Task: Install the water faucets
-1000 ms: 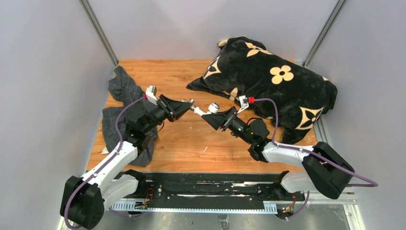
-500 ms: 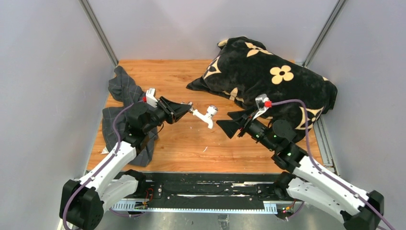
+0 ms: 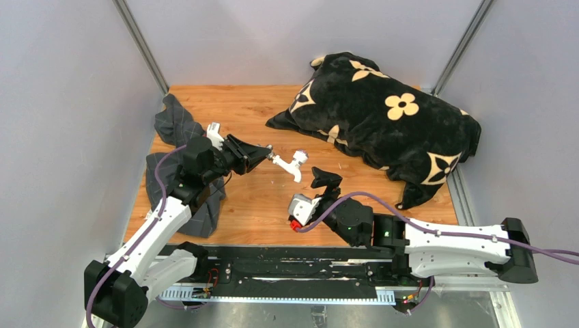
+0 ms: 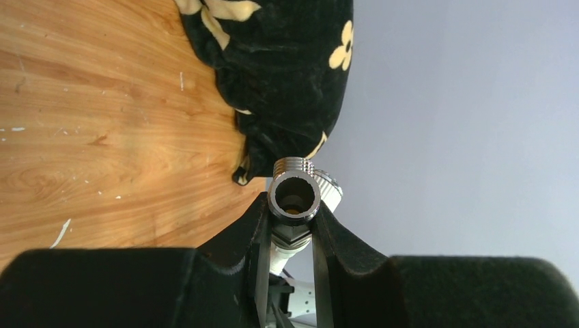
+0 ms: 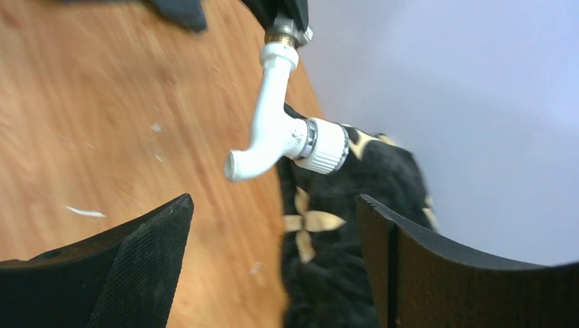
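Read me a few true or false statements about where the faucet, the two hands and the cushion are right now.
1. The black flowered cushion sits at the far right of the table. True.
2. The left hand grips the faucet by its metal end. True.
3. The right hand is shut on the white spout. False: it is open and apart from the faucet.
4. The faucet lies flat on the table. False: the left hand holds it out in the air.
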